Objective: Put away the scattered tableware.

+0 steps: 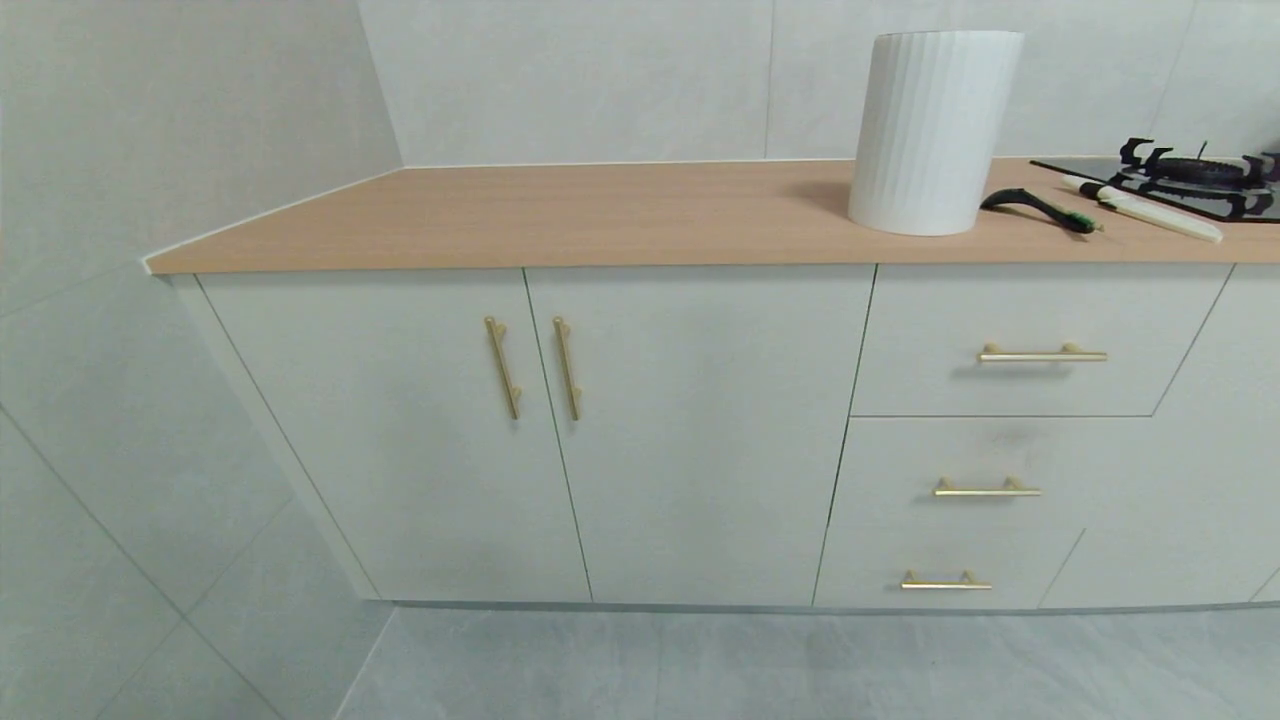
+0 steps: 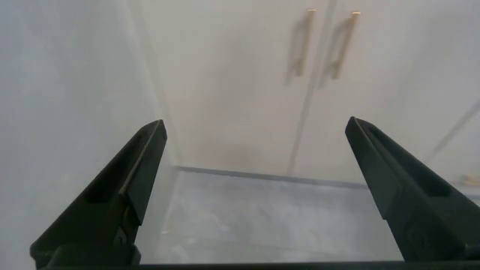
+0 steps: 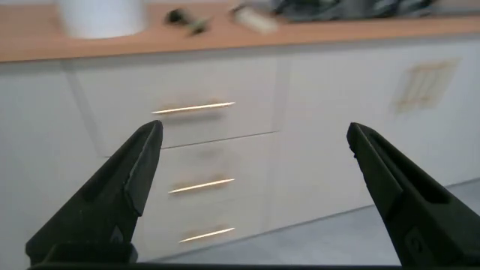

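You had the long wood-look worktop (image 1: 600, 215) ahead of you, set on a white cabinet front (image 1: 700, 430) with two doors and a stack of three drawers, all with brass bar handles.

Toward the right end of the worktop stood the tall white ribbed cylindrical container (image 1: 932, 130), upright. It looked rigid. I could not judge its weight, and its body seemed too broad to span, so the rim was probably your only purchase.

Right of it sat the black gas hob (image 1: 1200, 175). The long white knife-like utensil (image 1: 1150, 212) lay flat at the hob's near edge. I judged it stiff, light and slippery, and best pinched across the handle end, away from any blade.

Smallest was the black curved-handled utensil with a green tip (image 1: 1040, 207), lying just beside the container's base. It looked light and rigid, likely to skate if nudged, so a pinch at mid-handle seemed right.

Both arms were held well apart from all of this. Your left gripper (image 2: 255, 129) faced the double doors and the floor at their foot, jaws spread wide and empty. Your right gripper (image 3: 255, 132) faced the drawer stack, likewise spread and holding nothing. Nothing had yet been taken up.
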